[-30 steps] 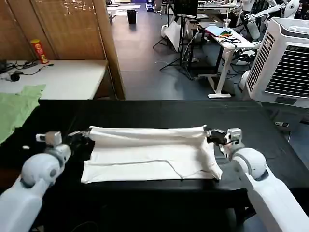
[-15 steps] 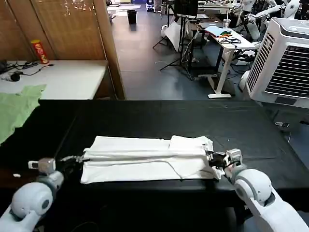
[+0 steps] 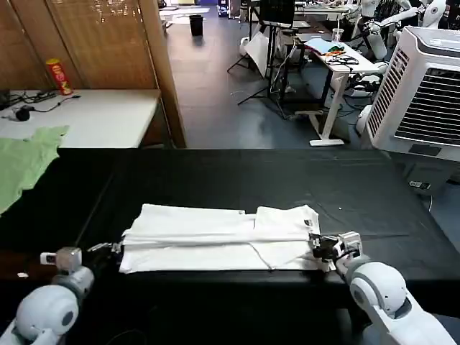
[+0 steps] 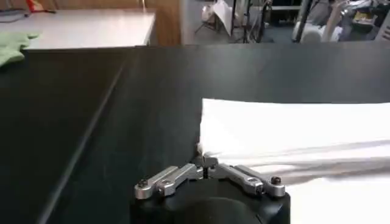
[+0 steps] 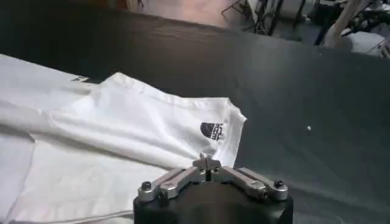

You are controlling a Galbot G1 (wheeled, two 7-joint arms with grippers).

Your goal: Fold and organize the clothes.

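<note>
White T-shirt point(image 3: 219, 237) lies folded into a long flat band on the black matte surface point(image 3: 237, 176), towards its near edge, long axis running left to right. Fabric is soft cotton with shallow creases; the upper layer overlaps the lower along a lengthwise fold line. A small dark logo point(image 5: 211, 129) shows near one corner in the right wrist view; its lettering is too small to read. Left gripper point(image 3: 108, 249) sits at the shirt's left end, jaws brought together at the cloth's edge; whether fabric is pinched between them cannot be confirmed, since the tips are partly hidden by the wrist housing. Right gripper point(image 3: 316, 244) sits at the shirt's right end, jaws likewise together, contact with cloth unclear. A pale green garment point(image 3: 25, 162) lies at the far left, cut off by the frame edge.
</note>
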